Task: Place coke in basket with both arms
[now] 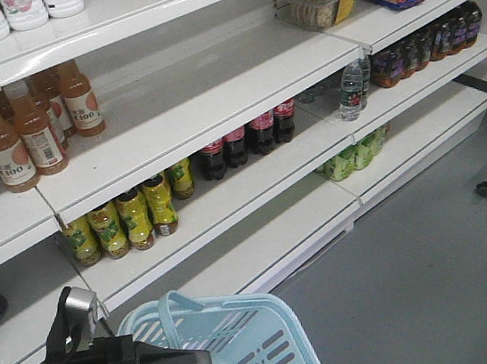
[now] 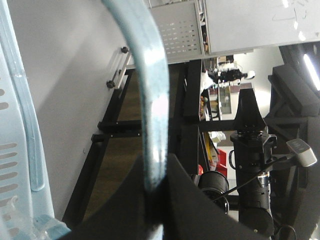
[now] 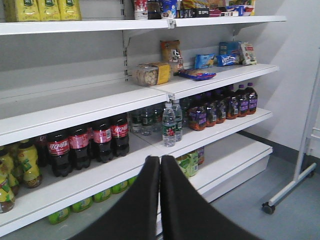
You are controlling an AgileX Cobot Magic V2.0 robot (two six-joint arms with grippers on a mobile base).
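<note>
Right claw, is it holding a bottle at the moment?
No, the right claw is shut, its jaws pressed flat together with nothing between them.

White shelves point(image 1: 214, 96) carry orange juice bottles point(image 1: 34, 129), yellow-green drink bottles point(image 1: 136, 218), dark cola bottles with red labels point(image 3: 85, 147), clear water bottles point(image 3: 170, 125), purple-labelled dark bottles point(image 3: 225, 105) and snack packets point(image 3: 210, 61), above a grey floor point(image 1: 433, 256).

Only legible txt: "100" on orange juice btls point(image 1: 82, 100), front view, approx 10 o'clock; other labels unreadable.
</note>
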